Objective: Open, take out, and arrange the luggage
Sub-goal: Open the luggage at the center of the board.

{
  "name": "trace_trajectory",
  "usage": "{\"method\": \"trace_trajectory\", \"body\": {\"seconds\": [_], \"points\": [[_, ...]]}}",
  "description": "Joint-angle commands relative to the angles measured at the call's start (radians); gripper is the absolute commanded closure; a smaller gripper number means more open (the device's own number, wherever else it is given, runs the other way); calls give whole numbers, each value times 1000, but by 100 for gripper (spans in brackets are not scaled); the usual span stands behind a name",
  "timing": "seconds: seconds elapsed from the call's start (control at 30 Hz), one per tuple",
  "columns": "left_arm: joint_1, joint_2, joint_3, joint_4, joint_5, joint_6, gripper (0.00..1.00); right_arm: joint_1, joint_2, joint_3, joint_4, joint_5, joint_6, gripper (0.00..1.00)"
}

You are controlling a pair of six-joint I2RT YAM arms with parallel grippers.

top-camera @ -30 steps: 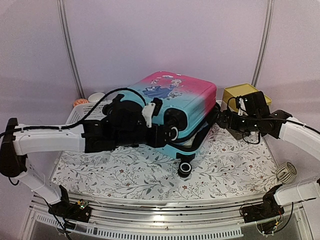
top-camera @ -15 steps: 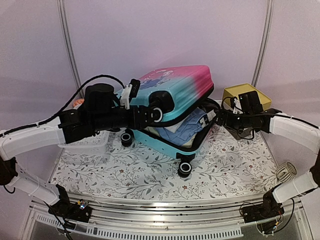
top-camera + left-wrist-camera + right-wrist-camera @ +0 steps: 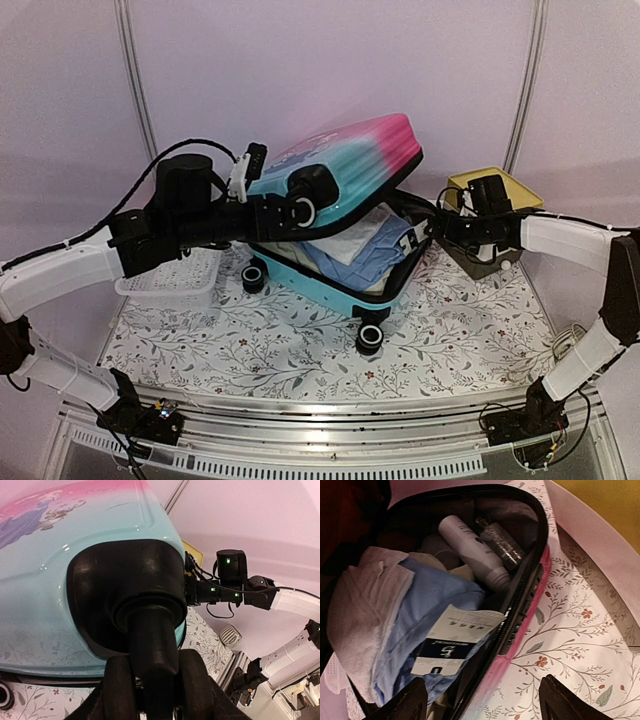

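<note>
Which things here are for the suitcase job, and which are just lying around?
For the job:
luggage, its lid gripped by the left pincer
blue clothes, white cloth and bottles inside it
right pincer, open beside it

Just lying about:
white basket
yellow-topped box
flowery tablecloth

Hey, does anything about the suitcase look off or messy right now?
Nothing looks spilled or damaged. The luggage lid hangs half open and tilted, held up by the left gripper at a black corner fitting. Inside, a white cloth and blue garment are heaped loosely above the rim.
</note>
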Motion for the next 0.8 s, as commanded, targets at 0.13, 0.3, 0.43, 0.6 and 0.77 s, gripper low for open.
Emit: {"method": "trace_trajectory", "body": {"seconds": [0.13, 0.3, 0.43, 0.6, 0.77], "points": [[68, 0, 50, 53, -23, 15, 79, -4, 127, 76, -63, 146, 13, 26], [83, 11, 61, 53, 3, 18, 79, -4, 200, 123, -62, 116, 8, 29], [92, 11, 64, 55, 16, 22, 79, -4, 245, 172, -62, 85, 6, 31], [104, 11, 66, 53, 26, 35, 79, -4, 308, 212, -84, 111, 53, 35], [118, 20, 63, 54, 53, 43, 79, 1, 349, 252, -103, 156, 102, 46]]}}
